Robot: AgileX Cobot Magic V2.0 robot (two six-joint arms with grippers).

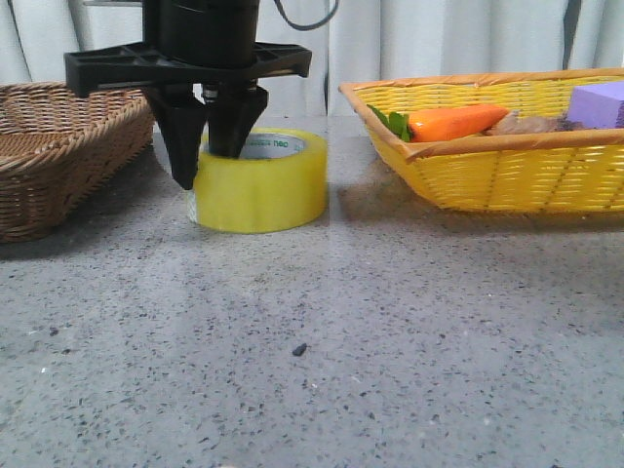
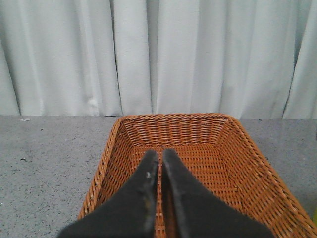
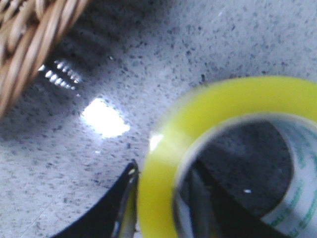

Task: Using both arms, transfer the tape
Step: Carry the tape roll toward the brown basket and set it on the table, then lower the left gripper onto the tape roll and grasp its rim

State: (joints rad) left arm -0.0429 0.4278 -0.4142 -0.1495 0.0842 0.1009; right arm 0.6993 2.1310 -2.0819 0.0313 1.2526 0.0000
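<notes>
One grasp nearly set: right fingers (image 1: 208, 156) astride the tape (image 1: 259, 180) wall, not visibly clamped, tape on tabletop (image 1: 390, 331). Left fingers (image 2: 159, 171) together. Handover left.

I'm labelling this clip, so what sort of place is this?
Probably a staged robot test bench, not a home: a speckled grey table, a plain white curtain behind, and wicker baskets beside a tape roll.
</notes>
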